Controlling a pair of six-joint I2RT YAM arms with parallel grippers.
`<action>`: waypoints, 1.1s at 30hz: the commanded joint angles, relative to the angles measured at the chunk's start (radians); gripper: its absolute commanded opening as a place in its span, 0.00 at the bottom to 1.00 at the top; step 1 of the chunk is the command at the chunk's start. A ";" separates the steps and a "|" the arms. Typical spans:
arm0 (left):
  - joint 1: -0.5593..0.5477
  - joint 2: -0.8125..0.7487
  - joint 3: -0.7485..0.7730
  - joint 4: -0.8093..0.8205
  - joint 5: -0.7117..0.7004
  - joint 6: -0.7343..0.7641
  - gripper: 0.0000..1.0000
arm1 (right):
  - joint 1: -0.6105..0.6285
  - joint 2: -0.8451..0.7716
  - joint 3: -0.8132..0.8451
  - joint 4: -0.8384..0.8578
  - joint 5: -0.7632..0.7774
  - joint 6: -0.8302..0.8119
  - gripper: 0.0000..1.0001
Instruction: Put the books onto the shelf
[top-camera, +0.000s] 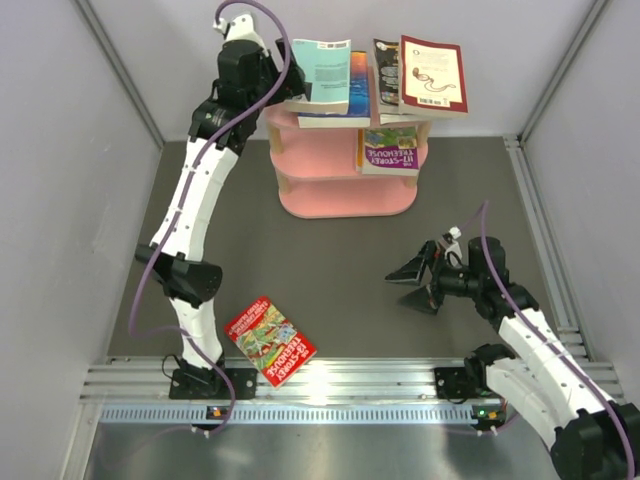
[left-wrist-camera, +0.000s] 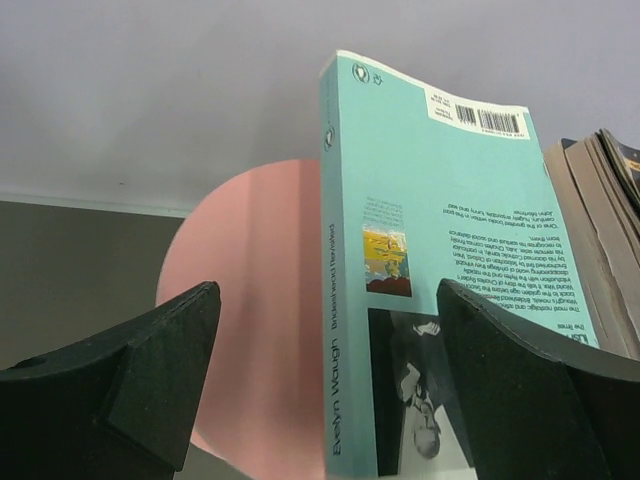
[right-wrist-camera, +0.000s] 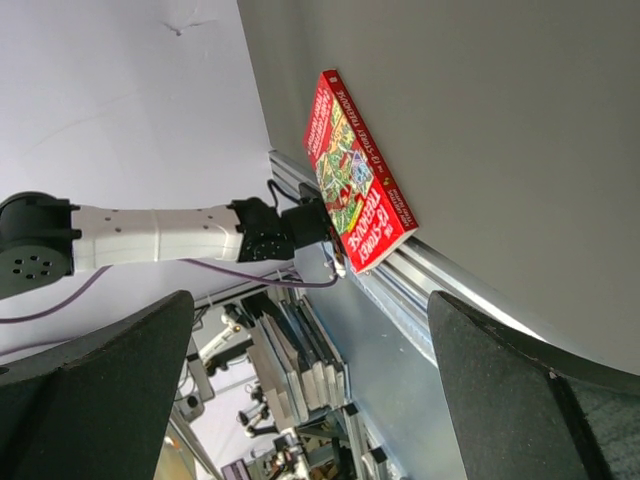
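The pink shelf (top-camera: 345, 190) stands at the back of the mat. On its top board lie a light teal book (top-camera: 324, 72), an orange-and-blue one (top-camera: 357, 88), a dark one (top-camera: 386, 66) and a maroon-and-cream one (top-camera: 433, 75). A purple-green Treehouse book (top-camera: 390, 150) rests on the middle tier. A red Treehouse book (top-camera: 270, 340) lies flat near the front rail. My left gripper (top-camera: 296, 96) is open at the teal book's left edge. In the left wrist view the teal book (left-wrist-camera: 430, 240) lies on the orange-and-blue one, its spine inside the open left gripper (left-wrist-camera: 330, 380). My right gripper (top-camera: 408, 285) hangs open and empty over the mat. In the right wrist view it (right-wrist-camera: 310, 400) faces the red book (right-wrist-camera: 355, 175).
Grey walls close in the mat on the left, right and back. A ridged metal rail (top-camera: 330, 385) runs along the front edge, with both arm bases bolted to it. Other book spines (left-wrist-camera: 600, 230) stack right of the teal book.
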 joint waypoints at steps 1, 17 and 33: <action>-0.014 0.024 0.042 0.078 0.011 -0.004 0.94 | -0.017 0.007 -0.002 0.028 -0.010 -0.005 1.00; -0.059 0.092 0.045 0.127 0.071 -0.056 0.91 | -0.026 0.059 0.004 0.066 0.001 -0.011 1.00; -0.121 0.069 0.041 0.118 -0.001 -0.056 0.92 | -0.023 0.047 -0.021 0.097 -0.004 0.015 1.00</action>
